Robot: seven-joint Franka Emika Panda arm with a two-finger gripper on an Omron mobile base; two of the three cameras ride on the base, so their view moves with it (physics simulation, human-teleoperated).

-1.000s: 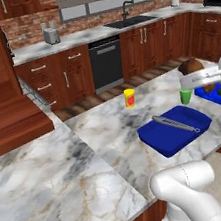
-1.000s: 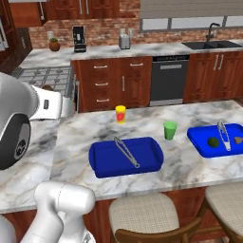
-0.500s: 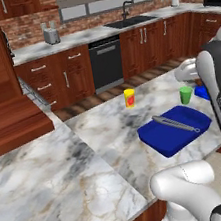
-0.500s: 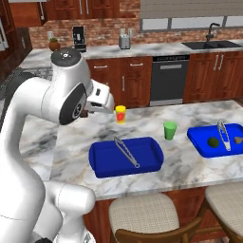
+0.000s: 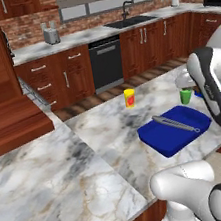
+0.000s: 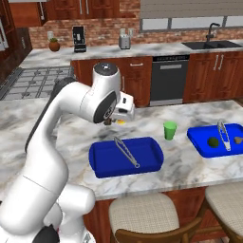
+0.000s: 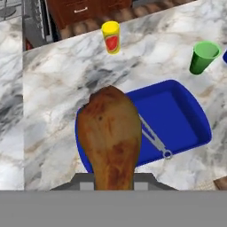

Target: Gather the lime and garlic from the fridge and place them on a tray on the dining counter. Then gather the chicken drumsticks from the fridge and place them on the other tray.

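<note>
Between the gripper's [image 7: 111, 186] fingers sits a drumstick [image 7: 111, 135], gripped tight. It is glossy reddish-brown, thick end outward, above a blue tray [image 7: 177, 113].

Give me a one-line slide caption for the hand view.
Gripper carrying a chicken drumstick above a blue tray holding tongs.

Base views flank the dining counter [image 5: 68, 180]; hand view looks down close.

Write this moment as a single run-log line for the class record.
gripper: shut on chicken drumstick | position: above near blue tray holding tongs | far tray: lime inside
</note>
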